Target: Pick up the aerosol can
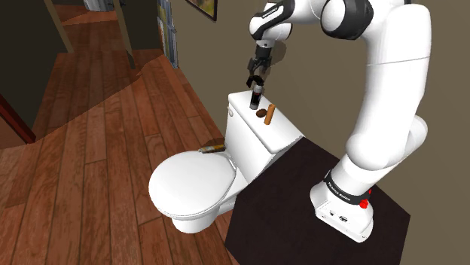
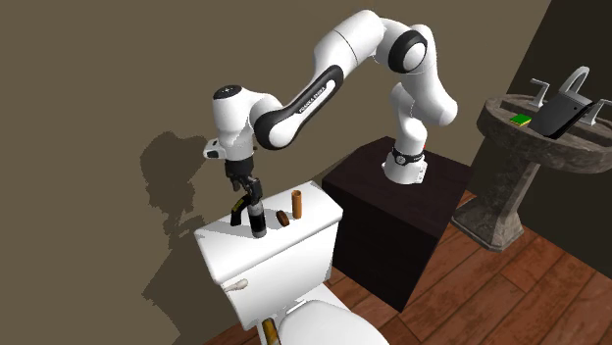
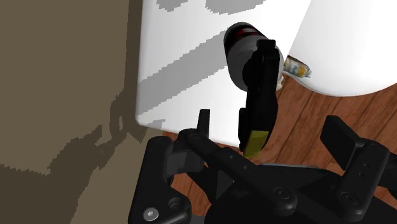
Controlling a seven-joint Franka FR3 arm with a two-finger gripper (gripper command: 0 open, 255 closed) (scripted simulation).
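Aerosol can (image 1: pixel 255 98) (image 2: pixel 257 221) (image 3: pixel 238 48): dark, upright at the toilet tank lid's (image 1: pixel 282 132) end away from the stand. Jaws wide, just above it, not gripping. Brown cylinder (image 1: pixel 270 114) and brown lump (image 1: pixel 260 114) near it, mid-lid.

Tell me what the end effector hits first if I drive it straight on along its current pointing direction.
Most likely the aerosol can. The end effector points down at it where it stands on the white toilet tank lid. The depth is unclear, so contact could come early.

The claw (image 2: pixel 246 200) hangs right at the dark aerosol can (image 2: pixel 257 223) standing on the white toilet tank (image 2: pixel 289 257)
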